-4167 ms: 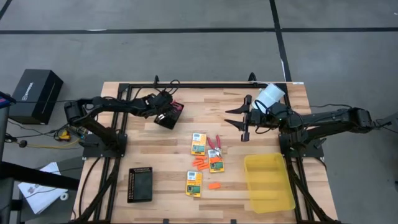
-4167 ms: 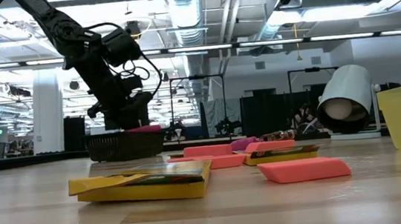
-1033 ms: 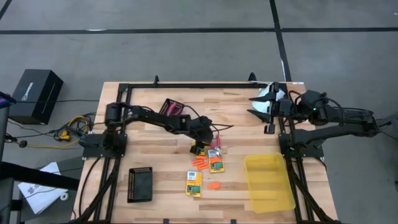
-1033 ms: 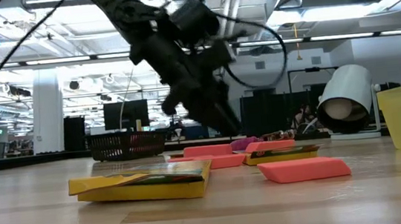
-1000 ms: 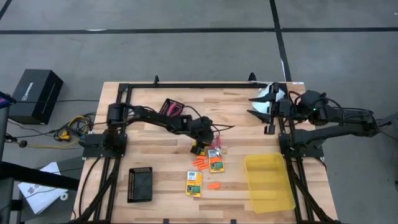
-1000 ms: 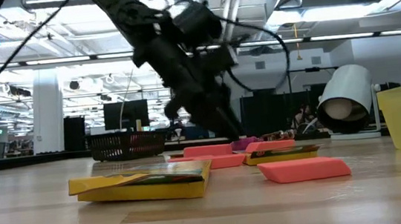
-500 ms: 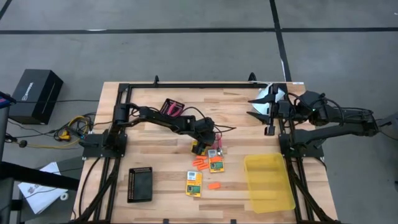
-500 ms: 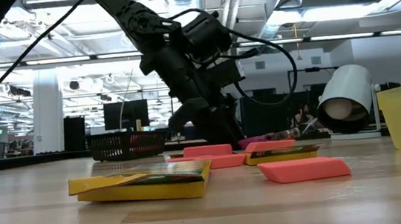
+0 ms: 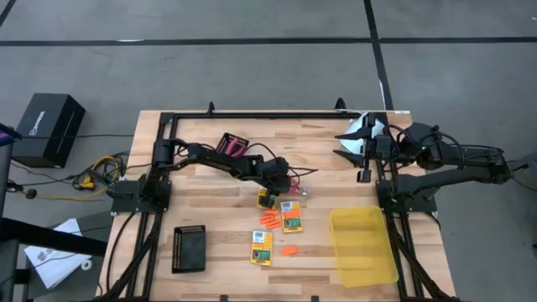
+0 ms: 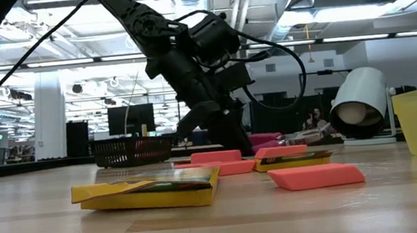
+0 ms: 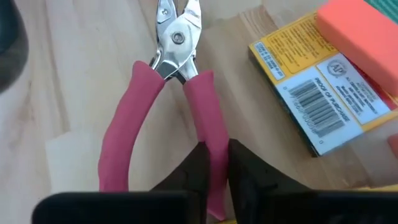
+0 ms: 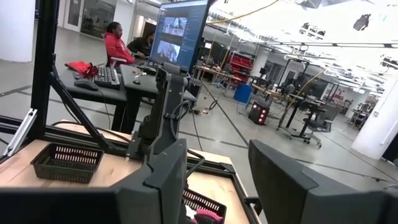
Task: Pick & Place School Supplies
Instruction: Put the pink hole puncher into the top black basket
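Two dark fingers (image 11: 214,168) fill the bottom of our left wrist view, pinched together on one pink handle of the pliers-like tool (image 11: 177,99), whose metal nose points toward the top of that frame. Just right of it we see a yellow crayon box (image 11: 323,93) with an orange stub (image 11: 364,31) lying on it. In the high view our left gripper (image 9: 281,186) sits at the centre of the wooden table (image 9: 210,210), beside the scattered boxes and orange pieces (image 9: 270,221). Farther out, a black mesh tray (image 9: 189,248) lies lower left and the yellow bin (image 9: 362,245) lower right. Farthest, at the upper right, our right gripper (image 9: 352,147) waits with its fingers (image 12: 161,180) spread apart, holding nothing.
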